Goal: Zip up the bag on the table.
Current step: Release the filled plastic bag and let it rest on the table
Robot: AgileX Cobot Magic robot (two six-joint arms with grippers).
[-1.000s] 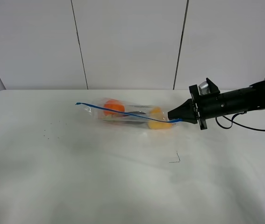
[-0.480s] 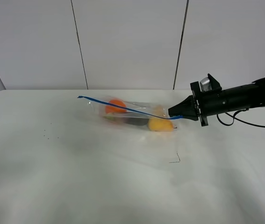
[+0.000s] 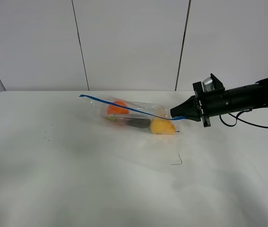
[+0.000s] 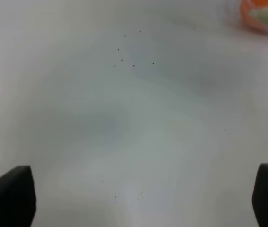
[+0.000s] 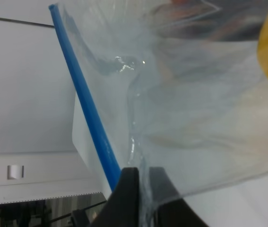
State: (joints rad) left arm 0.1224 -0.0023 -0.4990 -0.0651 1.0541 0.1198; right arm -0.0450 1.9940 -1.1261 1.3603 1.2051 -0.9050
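On one table (image 3: 77, 179), one bag (image 3: 134, 116), zipper end pinched by right hand (image 3: 173, 115)

A high exterior camera looks down across the white table (image 3: 100, 179) toward the paneled far wall, taking in the whole scene. The left wrist camera faces bare tabletop at close range, orange produce (image 4: 263, 14) at its edge. The right wrist camera sits tight against the bag (image 5: 195, 109), seen from the side.
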